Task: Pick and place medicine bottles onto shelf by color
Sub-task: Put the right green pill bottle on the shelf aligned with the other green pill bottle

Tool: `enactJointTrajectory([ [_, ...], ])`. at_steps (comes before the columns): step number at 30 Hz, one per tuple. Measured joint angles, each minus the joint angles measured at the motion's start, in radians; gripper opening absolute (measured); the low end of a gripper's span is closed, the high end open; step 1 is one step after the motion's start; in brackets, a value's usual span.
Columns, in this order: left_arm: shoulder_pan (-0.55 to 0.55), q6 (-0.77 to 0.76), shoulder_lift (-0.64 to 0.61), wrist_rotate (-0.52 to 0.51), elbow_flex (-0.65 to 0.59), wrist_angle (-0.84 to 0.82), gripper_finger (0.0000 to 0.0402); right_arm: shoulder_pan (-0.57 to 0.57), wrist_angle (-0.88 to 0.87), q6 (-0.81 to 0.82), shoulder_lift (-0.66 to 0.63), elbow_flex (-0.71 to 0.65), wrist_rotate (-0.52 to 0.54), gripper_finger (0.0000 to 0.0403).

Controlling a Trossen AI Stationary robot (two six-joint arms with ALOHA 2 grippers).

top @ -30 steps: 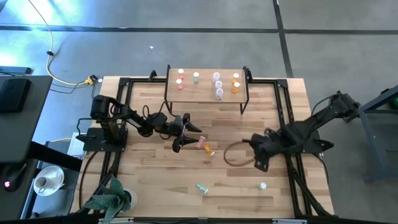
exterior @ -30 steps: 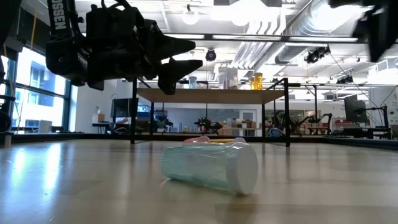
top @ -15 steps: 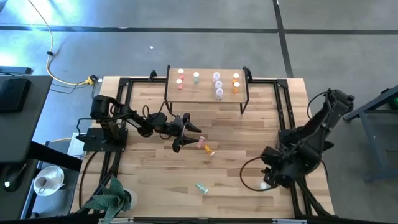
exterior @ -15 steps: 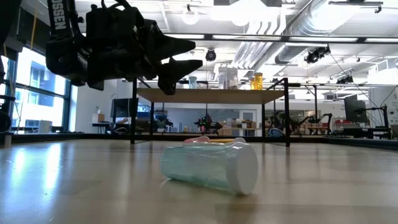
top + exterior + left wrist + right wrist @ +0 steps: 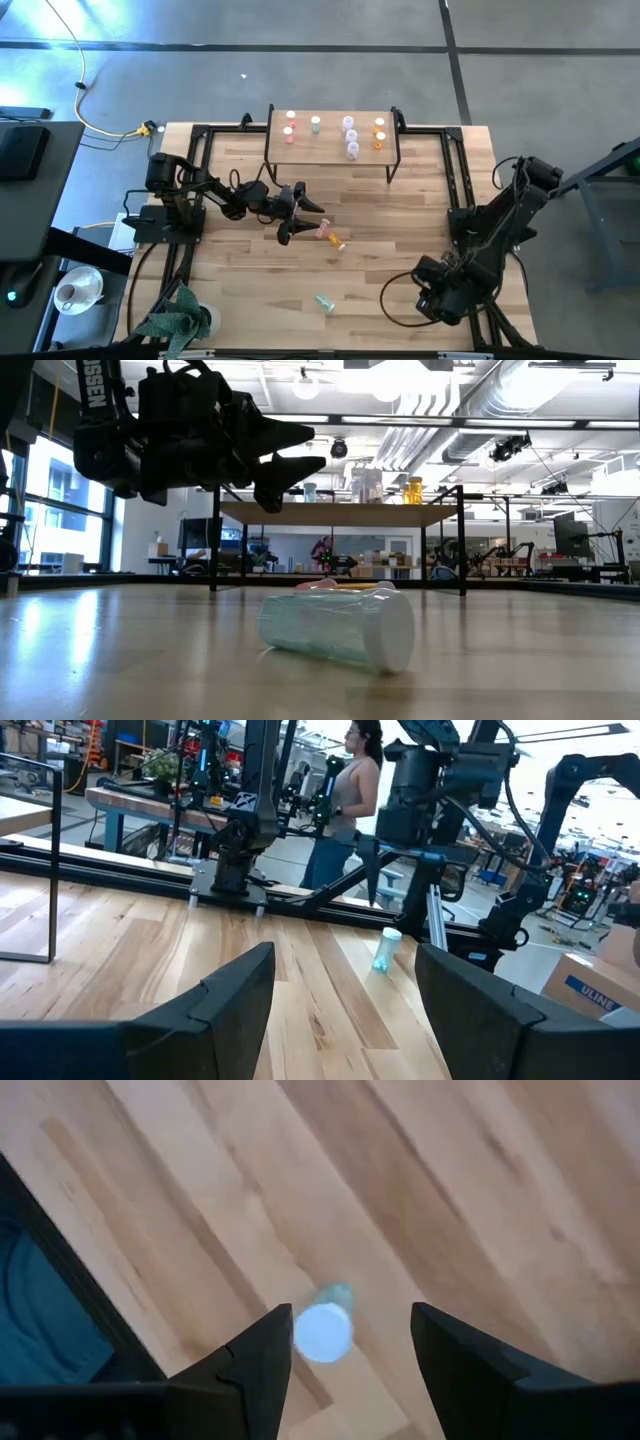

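On the small light-wood shelf on black metal legs (image 5: pixel 330 150), at the far edge of the plank-wood surface (image 5: pixel 380 215), eight tiny white-capped medicine bottles (image 5: pixel 350 137) already standing: two red-pink ones toward the left end, one pale green beside them, three clear-white in the middle, orange toward the right end. Still off the shelf, nearer the camera: a red-pink bottle (image 5: pixel 325 230) and an orange bottle (image 5: pixel 337 243) lying close together, a pale green bottle (image 5: pixel 337 627) on its side further forward, and an upright pale green, white-capped bottle (image 5: pixel 324 1327) out toward the right front corner. So more than half sorted, by the look of it, with four left.

Directly above that upright bottle, looking down on its cap, the right gripper (image 5: pixel 349 1355), jaws spread and empty. Just left of the red-pink and orange pair, raised off the surface, the left gripper (image 5: pixel 297 212), jaws wide, holding nothing.

Beyond the surface, other robot rigs and a person standing. Between the shelf and the loose bottles, nothing apparent in the way except the shelf's thin black legs.
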Motion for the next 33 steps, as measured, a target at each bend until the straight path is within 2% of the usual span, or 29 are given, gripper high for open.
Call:
enactJointTrajectory([
  [12, 0.000, 0.026, 0.000, 0.000, 0.000, 0.000, 0.0231, 0.000, 0.072, 0.005, 0.034, 0.000, -0.008, 0.0195],
  [33, 0.000, 0.027, 0.000, 0.000, 0.000, -0.011, 0.0231, 0.033, 0.094, 0.024, 0.149, 0.000, -0.021, 0.0195],
])
